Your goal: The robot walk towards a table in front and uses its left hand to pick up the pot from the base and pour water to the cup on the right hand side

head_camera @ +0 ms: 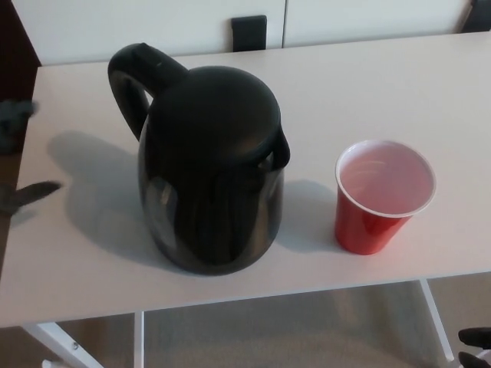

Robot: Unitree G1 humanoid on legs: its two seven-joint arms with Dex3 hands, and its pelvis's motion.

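Two things sitting on the white worktop (368, 84): glossy black plastic kettle-shaped pot (211, 169) standing toward the left edge, handle facing left for the left robot hand (17, 157); red plastic cup (382, 197) waiting rightward. Hand blurred, grip unreadable, holding nothing.

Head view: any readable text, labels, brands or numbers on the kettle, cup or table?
None readable.
Black pot: glossy body shows only reflections, no logo or marking visible.
Red cup: plain red outside, white inside, no print.
White table: bare, no label or sign.
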